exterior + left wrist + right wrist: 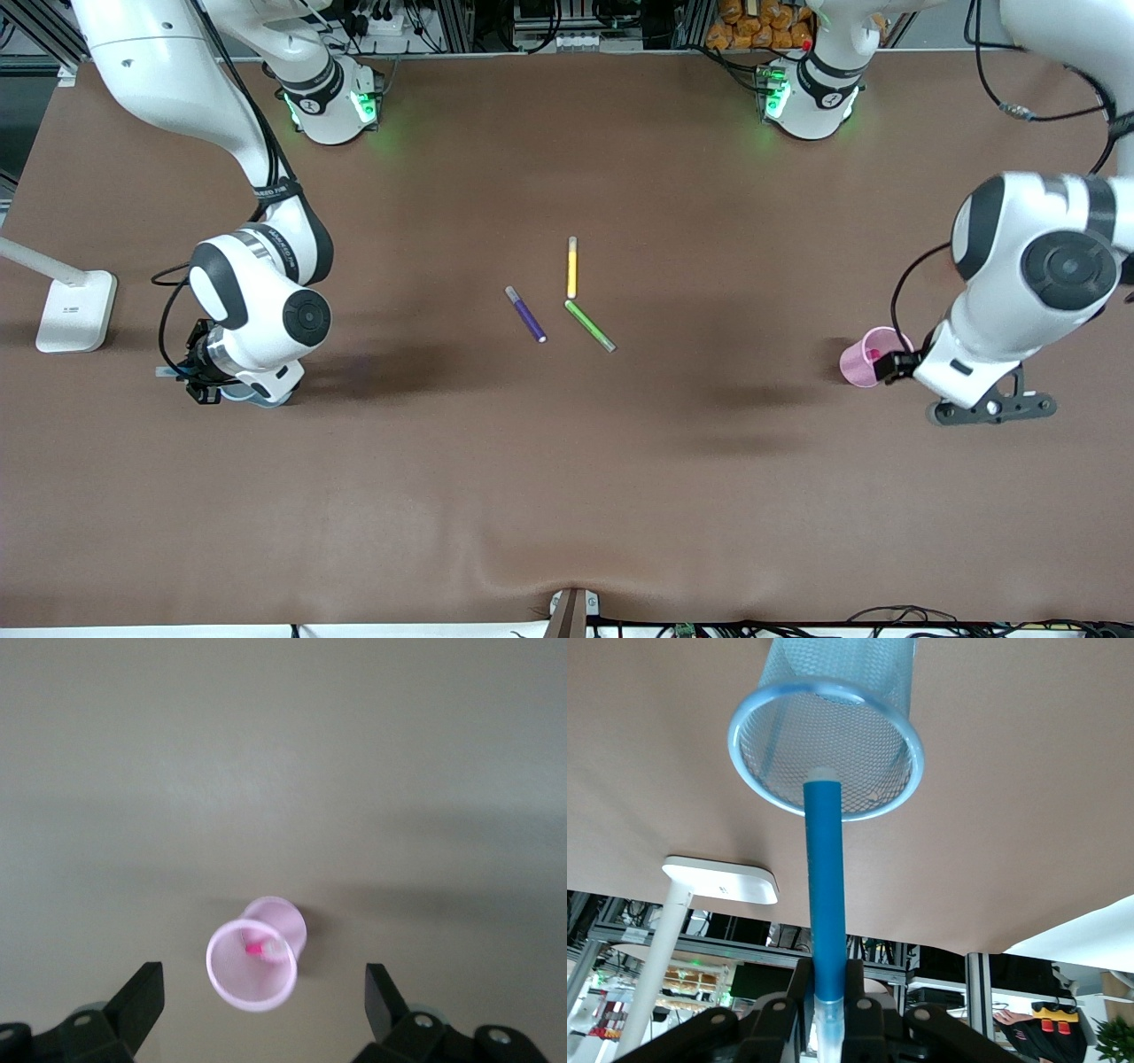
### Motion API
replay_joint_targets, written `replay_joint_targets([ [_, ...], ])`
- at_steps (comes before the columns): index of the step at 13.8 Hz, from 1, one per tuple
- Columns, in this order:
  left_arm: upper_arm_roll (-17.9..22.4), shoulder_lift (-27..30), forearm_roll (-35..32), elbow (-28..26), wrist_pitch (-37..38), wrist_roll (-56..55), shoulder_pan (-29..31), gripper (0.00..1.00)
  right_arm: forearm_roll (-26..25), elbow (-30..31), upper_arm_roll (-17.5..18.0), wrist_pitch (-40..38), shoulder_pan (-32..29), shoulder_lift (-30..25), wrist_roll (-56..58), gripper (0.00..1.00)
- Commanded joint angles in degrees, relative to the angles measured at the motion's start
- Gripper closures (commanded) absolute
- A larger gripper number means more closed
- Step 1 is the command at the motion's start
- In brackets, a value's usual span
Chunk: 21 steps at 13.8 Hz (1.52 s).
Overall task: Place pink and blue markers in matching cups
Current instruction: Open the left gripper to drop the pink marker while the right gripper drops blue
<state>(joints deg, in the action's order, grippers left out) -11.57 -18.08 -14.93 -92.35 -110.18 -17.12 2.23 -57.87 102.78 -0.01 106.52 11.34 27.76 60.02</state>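
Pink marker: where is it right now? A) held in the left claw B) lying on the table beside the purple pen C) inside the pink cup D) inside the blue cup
C: the left wrist view looks down into the pink cup and shows the pink marker inside it, with the left claw open above and holding nothing.

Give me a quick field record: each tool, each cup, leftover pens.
left tool: open, over the pale pink translucent cup
pink cup contents: magenta-pink marker, already inside
right tool: shut on the bright blue marker
blue marker tip: at the rim of the pale blue mesh-patterned cup, not yet released
leftover pens: purple, yellow, green, mid-table
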Motion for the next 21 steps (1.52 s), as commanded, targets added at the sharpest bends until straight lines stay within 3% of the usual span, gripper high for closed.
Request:
replay_joint_targets([
  [1, -0.64, 6.2, 5.59, -0.9, 5.75, 3.05, 0.23, 0.0, -1.8, 0.67, 0.01, 0.61, -0.01, 0.01, 0.01, 0.53],
  [2, -0.56, 8.3, 7.7, -0.9, 7.16, 3.93, 0.14, 0.0, -1.8, 0.67, 0.01, 0.79, -0.35, 0.01, 0.01, 0.01],
  [5, 1.89, 13.76, 13.16, -0.81, 12.69, 5.51, -2.13, 0.0, -1.8, 0.49, 0.01, 0.7, -0.45, -0.16, 0.01, 0.0],
  [9, 6.73, 19.12, 14.05, -0.81, 19.2, 9.2, -5.13, 0.0, 0.47, -0.38, 0.27, 0.88, -0.45, -1.91, 0.01, 0.0],
  [15, 12.62, 23.88, 18.09, -1.34, 25.1, 16.95, -6.27, 0.0, 19.0, -6.09, -0.08, 0.18, -2.64, -7.19, 0.54, 0.0],
  [18, 12.28, 24.84, 17.66, -1.34, 25.11, 17.04, -6.36, 0.0, 27.26, -6.89, -0.25, 0.0, -3.43, -10.7, -4.45, 0.0],
  [21, 11.49, 24.41, 14.42, 1.81, 24.84, 17.03, -6.36, 0.0, 32.37, -7.07, -0.16, 0.09, -4.4, -13.6, -11.48, 0.0],
])
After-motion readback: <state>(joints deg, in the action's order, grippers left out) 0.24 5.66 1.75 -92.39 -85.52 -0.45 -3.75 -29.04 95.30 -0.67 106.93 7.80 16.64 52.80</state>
